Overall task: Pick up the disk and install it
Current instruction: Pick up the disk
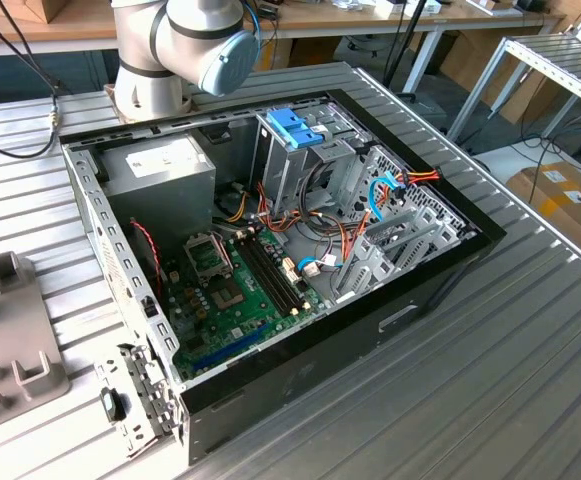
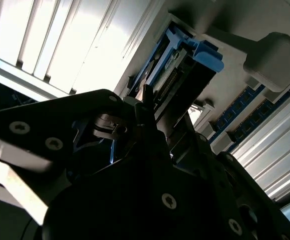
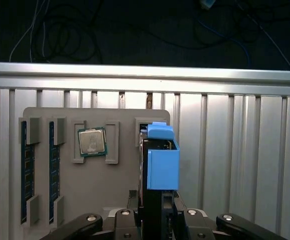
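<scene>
Gripper (image 3: 157,220) sits right around the near end of the disk (image 3: 162,167). It's actually clamped on it. Disk stands on edge, far end at a slot of the grey tray (image 3: 120,190), chip (image 3: 92,141) just beside.

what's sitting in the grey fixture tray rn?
On the tray: two memory sticks in slots, a processor chip in its holder, and the disk standing on edge, with the hand at one end. The disk hides its own slot.
</scene>
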Available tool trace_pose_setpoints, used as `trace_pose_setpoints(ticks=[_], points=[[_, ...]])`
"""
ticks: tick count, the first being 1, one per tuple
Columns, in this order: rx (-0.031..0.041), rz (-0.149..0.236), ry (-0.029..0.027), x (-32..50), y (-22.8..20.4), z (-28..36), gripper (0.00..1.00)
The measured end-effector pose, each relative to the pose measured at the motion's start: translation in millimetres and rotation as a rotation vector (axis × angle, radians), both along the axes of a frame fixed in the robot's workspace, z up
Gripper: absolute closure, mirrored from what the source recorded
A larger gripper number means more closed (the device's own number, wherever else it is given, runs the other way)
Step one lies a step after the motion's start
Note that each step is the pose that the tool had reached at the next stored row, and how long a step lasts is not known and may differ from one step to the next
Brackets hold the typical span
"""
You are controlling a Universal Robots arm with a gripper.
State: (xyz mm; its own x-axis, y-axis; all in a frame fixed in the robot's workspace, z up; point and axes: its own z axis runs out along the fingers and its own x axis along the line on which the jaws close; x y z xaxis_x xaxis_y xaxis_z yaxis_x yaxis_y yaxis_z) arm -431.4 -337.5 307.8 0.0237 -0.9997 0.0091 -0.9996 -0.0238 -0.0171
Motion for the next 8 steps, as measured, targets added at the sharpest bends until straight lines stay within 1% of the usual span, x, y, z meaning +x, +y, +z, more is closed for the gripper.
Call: trace_pose_setpoints(ticks=[8], points=[[0.0000,0.000,0.0000,0.0,0.0,0.0,0.65]])
